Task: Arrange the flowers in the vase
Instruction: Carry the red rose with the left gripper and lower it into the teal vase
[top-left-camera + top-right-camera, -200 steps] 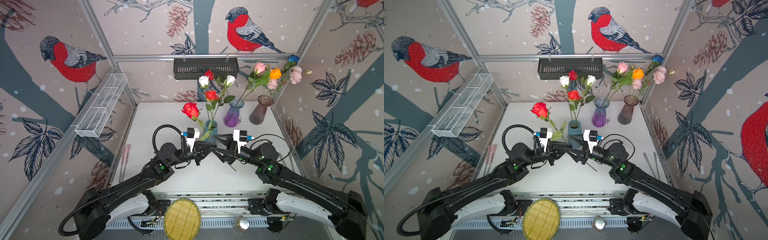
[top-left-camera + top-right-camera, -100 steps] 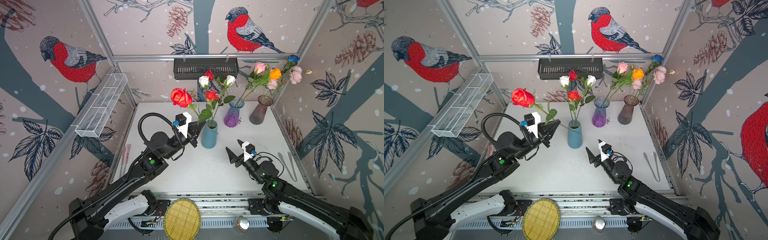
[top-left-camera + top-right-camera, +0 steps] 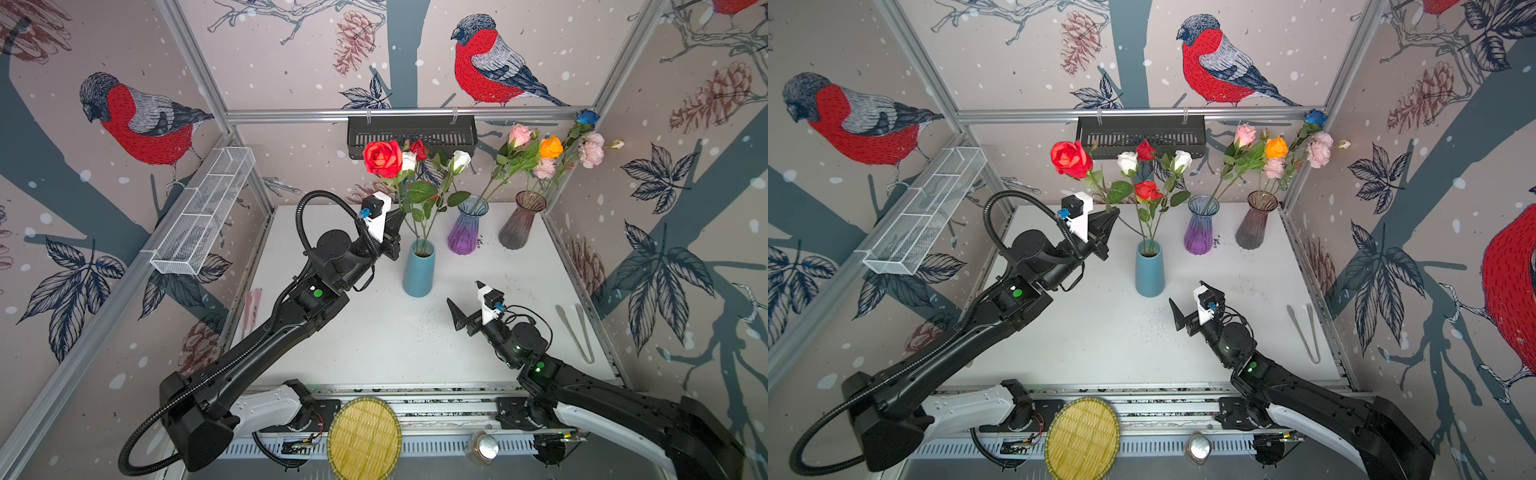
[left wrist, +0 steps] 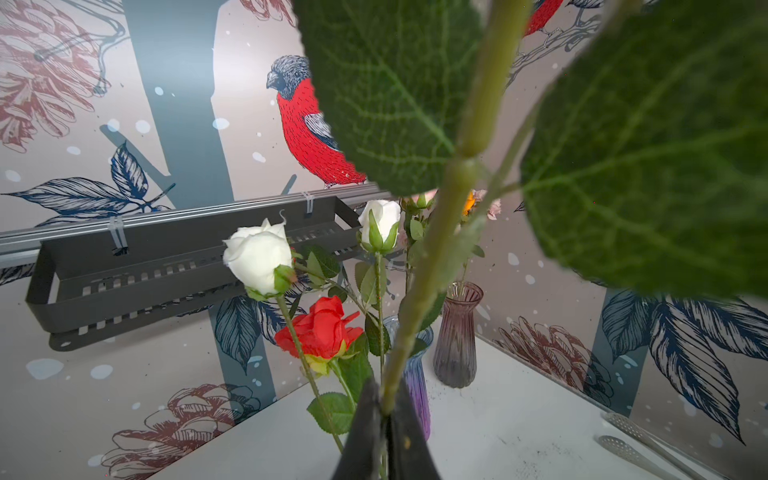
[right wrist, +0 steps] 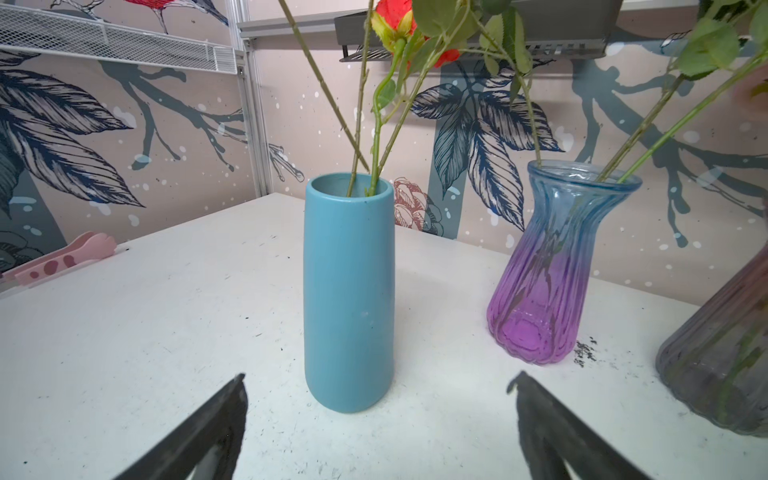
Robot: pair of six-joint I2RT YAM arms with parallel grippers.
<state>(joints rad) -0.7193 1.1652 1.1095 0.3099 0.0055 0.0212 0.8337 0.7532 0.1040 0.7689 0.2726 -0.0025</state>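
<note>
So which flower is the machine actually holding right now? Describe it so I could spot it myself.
Start at the blue vase in the middle of the white table. Just to its left the left gripper is shut on a long green stem that slants up and away from the vase. At its top sits the big red rose, larger than the small red and white blooms already in that vase.

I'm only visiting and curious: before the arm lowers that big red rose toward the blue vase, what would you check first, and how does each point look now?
1. Left gripper shut on the red rose stem: ok.
2. Blue vase upright on the table: ok.
3. Room in its mouth beside the stems already there: ok.
4. Stem's lower end over the mouth: cannot tell, it is hidden.
5. Right gripper open, empty, short of the vase: ok.
6. Purple vase standing apart from the blue one: ok.
</note>
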